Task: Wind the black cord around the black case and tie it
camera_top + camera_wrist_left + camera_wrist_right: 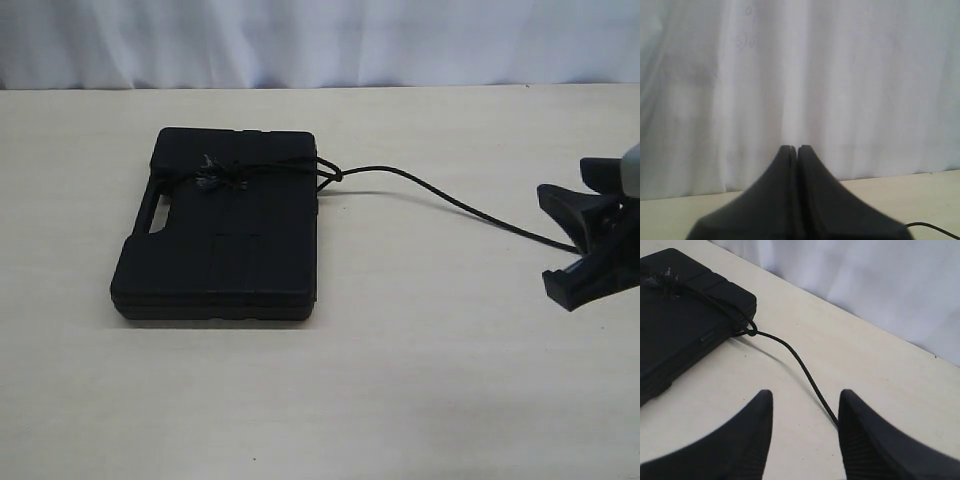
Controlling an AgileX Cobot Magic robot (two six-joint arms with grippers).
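The black case (220, 240) lies flat on the table at the left, handle slot toward the left edge. The black cord (440, 198) crosses the case's far end, is knotted with a frayed end (212, 175) on top, then trails right across the table. My right gripper (566, 236) stands open at the right edge; the cord (807, 375) runs up to and behind one finger (860, 425), not between the pads. The case (675, 330) shows in the right wrist view too. My left gripper (797, 148) is shut on nothing, facing the curtain, outside the exterior view.
A white curtain (320, 40) hangs behind the table's far edge. Bare beige tabletop (420, 380) spreads in front of and to the right of the case. A thin black line (932, 228) shows low in the left wrist view.
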